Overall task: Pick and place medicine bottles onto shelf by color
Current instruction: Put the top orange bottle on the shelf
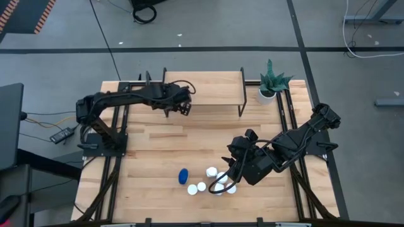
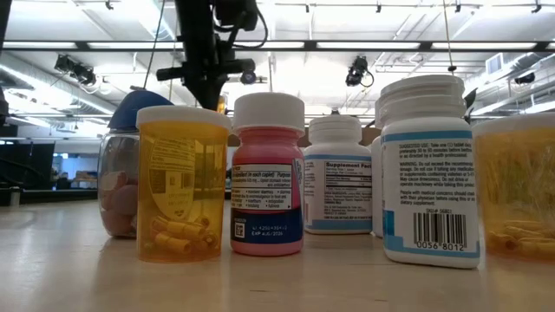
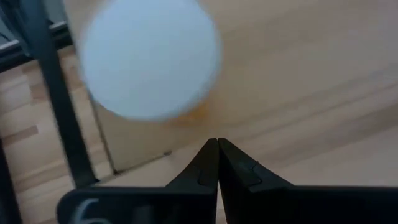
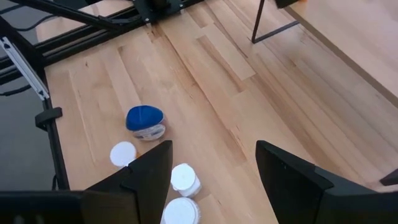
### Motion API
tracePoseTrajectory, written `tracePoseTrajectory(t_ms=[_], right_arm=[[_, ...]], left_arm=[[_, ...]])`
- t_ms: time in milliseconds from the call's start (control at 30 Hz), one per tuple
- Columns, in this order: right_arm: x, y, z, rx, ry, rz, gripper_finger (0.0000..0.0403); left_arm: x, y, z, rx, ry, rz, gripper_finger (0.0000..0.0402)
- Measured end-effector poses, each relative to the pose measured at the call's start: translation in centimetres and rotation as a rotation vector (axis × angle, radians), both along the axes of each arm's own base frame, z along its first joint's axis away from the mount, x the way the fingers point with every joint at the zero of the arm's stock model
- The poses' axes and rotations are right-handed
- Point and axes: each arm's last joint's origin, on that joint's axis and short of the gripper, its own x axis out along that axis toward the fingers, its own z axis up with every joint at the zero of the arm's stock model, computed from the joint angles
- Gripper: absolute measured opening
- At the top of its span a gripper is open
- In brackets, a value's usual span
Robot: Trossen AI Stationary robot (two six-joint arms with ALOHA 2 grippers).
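Note:
Several medicine bottles (image 1: 211,181) stand in a cluster near the table's near edge. In the low view I see a blue-capped clear one (image 2: 130,165), an orange one (image 2: 182,186), a pink one (image 2: 267,178) and white ones (image 2: 429,169). My right gripper (image 4: 214,163) hovers open above the cluster. My left gripper (image 3: 217,146) is shut over the shelf (image 1: 208,88), near its left part. Just beyond its fingertips stands a white-capped orange bottle (image 3: 149,59), hidden in the high view by the gripper (image 1: 184,106).
A potted green plant (image 1: 273,83) stands at the table's far right corner, beside the shelf. The shelf's thin black legs (image 3: 56,93) reach down to the table. Bare wooden tabletop (image 1: 158,145) lies between the shelf and the bottle cluster.

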Motion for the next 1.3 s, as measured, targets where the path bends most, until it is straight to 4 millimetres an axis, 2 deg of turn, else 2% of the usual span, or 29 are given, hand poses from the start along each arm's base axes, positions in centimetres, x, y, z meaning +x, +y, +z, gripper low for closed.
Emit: tracePoseTrajectory(t_ms=[733,1300], right_arm=[[0.0,-0.1,0.0,0.012,-0.004,-0.013,0.0239],[0.1,-0.2,0.0,0.016,-0.006,-0.022,0.0239]], left_arm=[[-1.2,3.9,0.1,0.032,0.056,-0.029,0.0011],[-1.9,6.8,0.4,0.049,-0.002,-0.014,0.0004]])
